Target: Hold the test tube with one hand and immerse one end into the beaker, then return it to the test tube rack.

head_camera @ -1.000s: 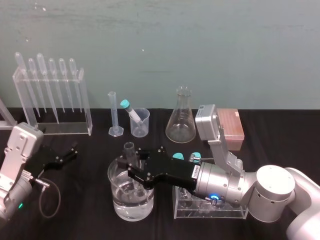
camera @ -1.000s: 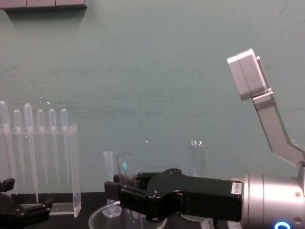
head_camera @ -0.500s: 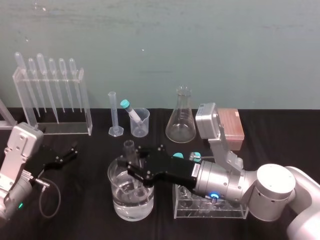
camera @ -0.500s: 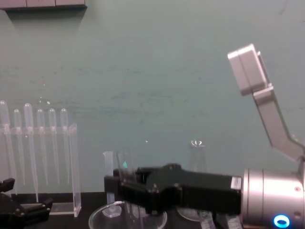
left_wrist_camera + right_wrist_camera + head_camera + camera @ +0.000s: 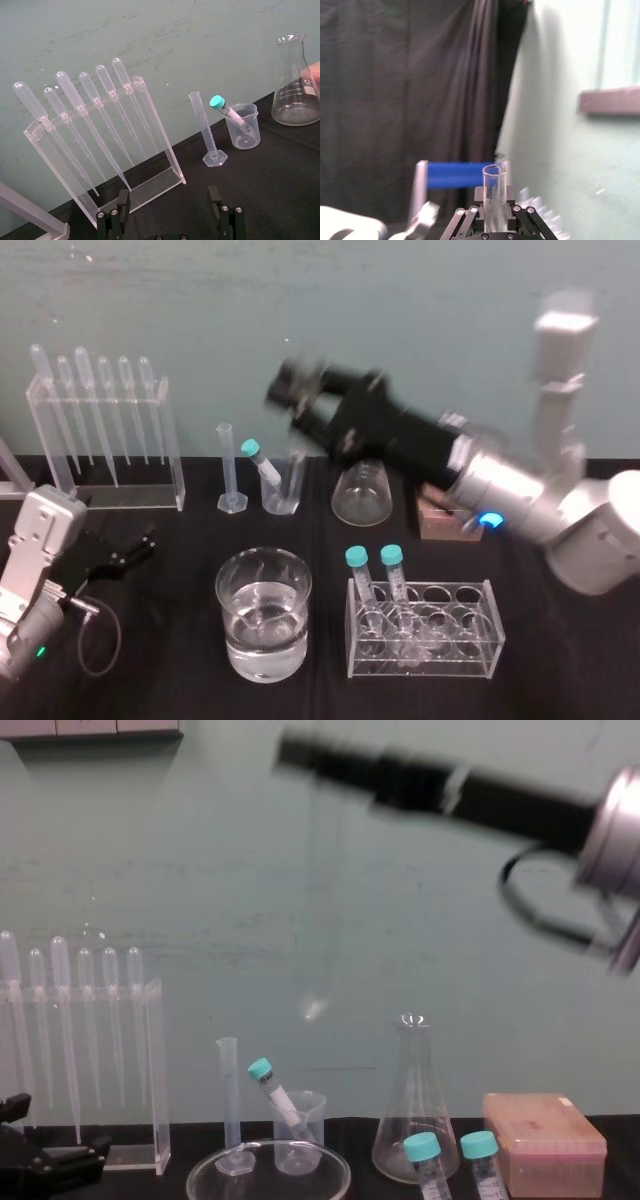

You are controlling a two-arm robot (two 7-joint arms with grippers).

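Right wrist view has the right tool (image 5: 494, 215) clenched on the test tube (image 5: 494, 190). From the chest it's up high, tube hanging near-upright, tip well above the small beaker (image 5: 299, 1132), which holds a leaning teal-capped tube (image 5: 275, 1092). Nearer the robot, the wide glass (image 5: 222, 600) holds water, and the left tool (image 5: 135, 548) hovers spread open above the counter (image 5: 180, 665).

Back, left to right: stand (image 5: 100, 440), cylinder (image 5: 228, 470), beaker (image 5: 283, 490), flask (image 5: 360, 495), pink box (image 5: 545, 1140)
Front: dish (image 5: 220, 590) left of holder (image 5: 470, 595)
Above beaker: tube (image 5: 494, 182), in right gripper (image 5: 494, 211)
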